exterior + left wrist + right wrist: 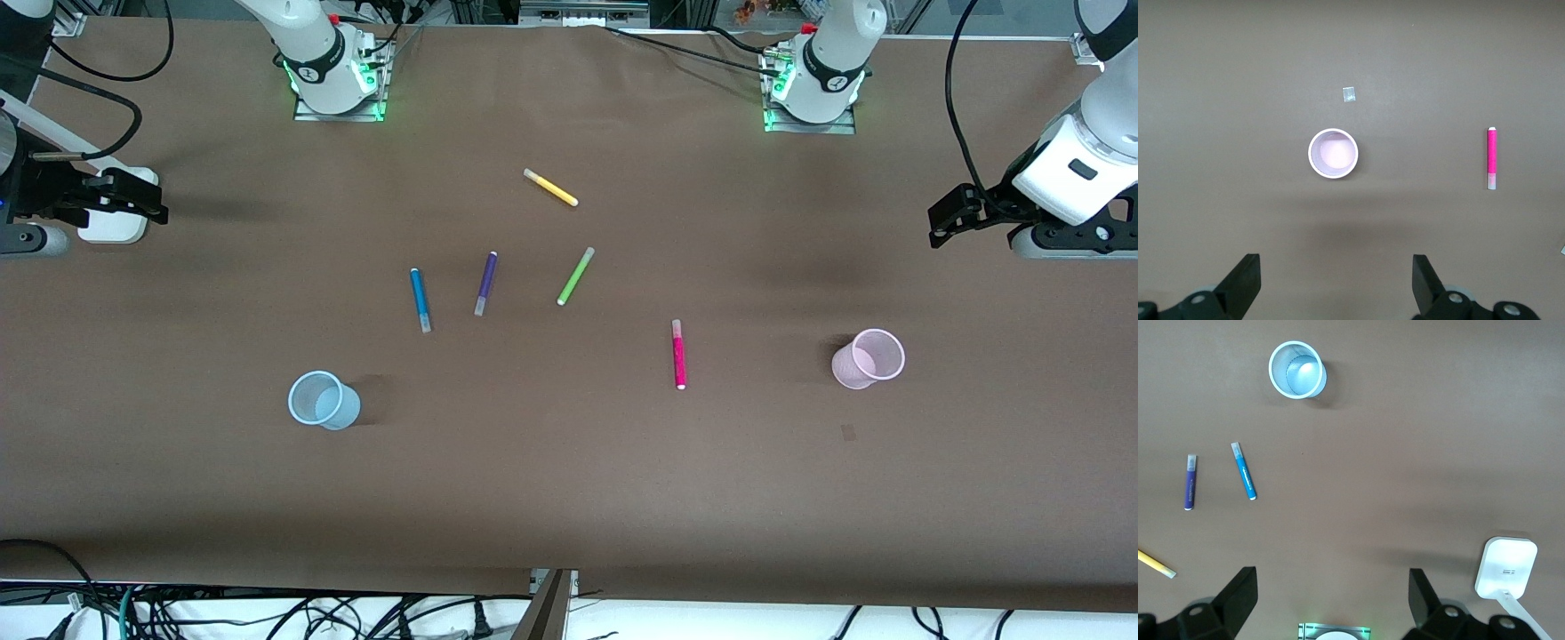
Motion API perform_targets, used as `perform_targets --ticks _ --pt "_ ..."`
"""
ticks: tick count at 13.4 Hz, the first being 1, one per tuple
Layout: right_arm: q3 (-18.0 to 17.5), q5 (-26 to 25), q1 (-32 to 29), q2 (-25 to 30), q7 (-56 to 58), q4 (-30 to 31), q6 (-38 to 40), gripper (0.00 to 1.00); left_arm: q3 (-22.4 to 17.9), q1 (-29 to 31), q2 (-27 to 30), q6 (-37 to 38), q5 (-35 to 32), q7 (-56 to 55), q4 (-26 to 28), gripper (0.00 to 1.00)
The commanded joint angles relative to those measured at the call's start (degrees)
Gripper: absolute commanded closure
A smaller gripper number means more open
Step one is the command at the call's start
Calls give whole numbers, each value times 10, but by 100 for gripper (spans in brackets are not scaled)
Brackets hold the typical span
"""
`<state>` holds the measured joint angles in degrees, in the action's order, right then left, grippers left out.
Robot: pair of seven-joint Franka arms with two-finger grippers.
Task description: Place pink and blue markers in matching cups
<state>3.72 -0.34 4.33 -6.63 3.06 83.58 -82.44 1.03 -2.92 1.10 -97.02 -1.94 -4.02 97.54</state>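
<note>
The blue marker lies flat on the brown table toward the right arm's end; it also shows in the right wrist view. The light blue cup stands upright nearer the front camera than it, and shows in the right wrist view. The pink marker lies flat beside the light pink cup, which stands toward the left arm's end; both show in the left wrist view, the marker and the cup. My left gripper is open and empty, up over its table end. My right gripper is open and empty over its end.
A purple marker, a green marker and a yellow marker lie in the table's middle. A white device sits under my right gripper. A small patch marks the table by the pink cup.
</note>
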Motion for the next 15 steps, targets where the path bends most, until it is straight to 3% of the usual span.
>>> perform_targets --ticks 1,5,9,12,15 --pt "-6 -7 -6 1 -7 1 6 0 0 -1 0 10 1 11 -8 0" --pt "-7 -8 -5 -1 -4 -2 5 0 0 -1 0 16 3 10 -8 0" --pt "-14 -5 26 -30 -7 -2 -6 0 19 -9 -15 70 3 12 -6 0" --pt "-15 -3 70 -81 -5 -2 -35 0 47 -12 -53 101 3 2 0 0" --pt "-18 -2 111 -147 -4 -3 -79 0 81 -13 -108 45 3 0 5 0"
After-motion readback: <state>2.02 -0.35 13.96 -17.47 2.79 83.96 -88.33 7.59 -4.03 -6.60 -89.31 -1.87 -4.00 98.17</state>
